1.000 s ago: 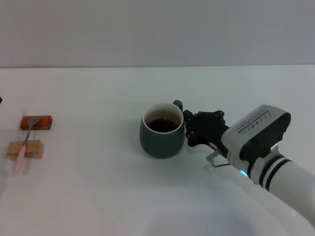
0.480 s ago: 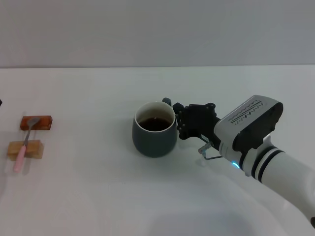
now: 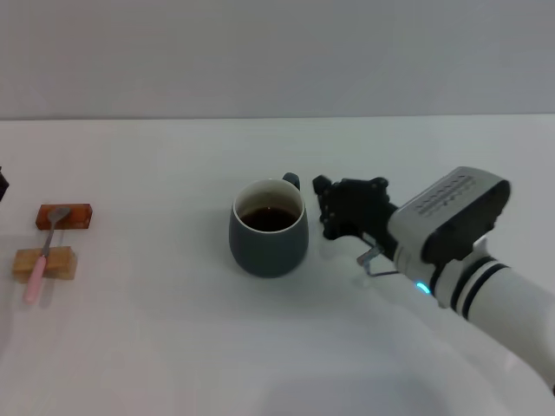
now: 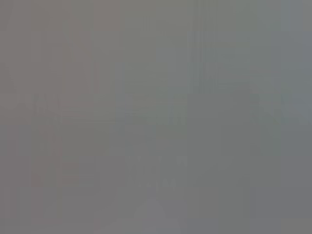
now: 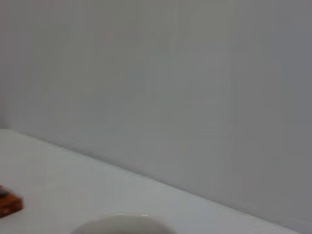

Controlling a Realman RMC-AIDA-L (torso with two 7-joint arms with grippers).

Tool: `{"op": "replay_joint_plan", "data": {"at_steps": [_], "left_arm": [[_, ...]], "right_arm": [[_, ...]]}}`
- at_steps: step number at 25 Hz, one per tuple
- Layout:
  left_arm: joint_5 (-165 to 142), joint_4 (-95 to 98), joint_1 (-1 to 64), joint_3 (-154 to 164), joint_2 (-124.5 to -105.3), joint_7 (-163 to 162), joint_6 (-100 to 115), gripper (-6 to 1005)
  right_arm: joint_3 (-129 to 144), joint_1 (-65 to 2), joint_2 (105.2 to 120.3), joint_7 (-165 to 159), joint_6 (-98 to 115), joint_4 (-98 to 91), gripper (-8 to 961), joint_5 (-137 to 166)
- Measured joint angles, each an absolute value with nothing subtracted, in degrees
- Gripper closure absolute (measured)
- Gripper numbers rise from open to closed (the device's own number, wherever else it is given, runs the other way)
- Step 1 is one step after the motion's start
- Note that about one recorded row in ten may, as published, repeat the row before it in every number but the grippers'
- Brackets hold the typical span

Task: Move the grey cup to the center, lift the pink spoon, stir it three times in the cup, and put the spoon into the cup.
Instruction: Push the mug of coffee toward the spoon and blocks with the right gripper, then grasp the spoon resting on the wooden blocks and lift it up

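The grey cup (image 3: 268, 234), dark blue-grey with a white inside and dark liquid, stands near the middle of the table, its small handle (image 3: 290, 180) at the far right. My right gripper (image 3: 326, 208) hovers just right of the cup, shut, a small gap from the handle and holding nothing. The cup's white rim (image 5: 122, 223) shows at the lower edge of the right wrist view. The pink spoon (image 3: 41, 260) lies at the far left across two wooden blocks, bowl on the far one. My left gripper just shows at the left edge.
A reddish wooden block (image 3: 64, 216) and a paler one (image 3: 45, 263) carry the spoon near the table's left edge. A dark sliver (image 3: 2, 184) pokes in at the left border. The white table (image 3: 173, 347) meets a grey wall behind.
The cup moved left with my right gripper at its handle. The gripper has now come off the handle and drawn back to the right.
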State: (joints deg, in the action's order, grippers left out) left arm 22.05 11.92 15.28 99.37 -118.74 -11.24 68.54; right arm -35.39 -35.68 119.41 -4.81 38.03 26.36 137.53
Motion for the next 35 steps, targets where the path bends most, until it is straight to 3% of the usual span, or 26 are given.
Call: {"op": "replay_joint_plan", "data": {"at_steps": [21,29,35], "left_arm": [[22.49,14.92,11.35,108.68,-118.74,-11.1,71.68,218],[22.58,18.75,8.14,110.4,-118.91,-10.8,70.16,220],[22.7,29.23,1.56,110.99,-118.83,-5.31,63.09,222]], "right_arm": [[-42.21,-34.93,119.1,-4.37,53.71,15.1,954,137.36],[-42.19,-35.67,119.09,-4.33,52.9,14.0,954,137.41],[-42.18,-36.12,119.09,-4.3,52.03,13.72,954,137.57]]}}
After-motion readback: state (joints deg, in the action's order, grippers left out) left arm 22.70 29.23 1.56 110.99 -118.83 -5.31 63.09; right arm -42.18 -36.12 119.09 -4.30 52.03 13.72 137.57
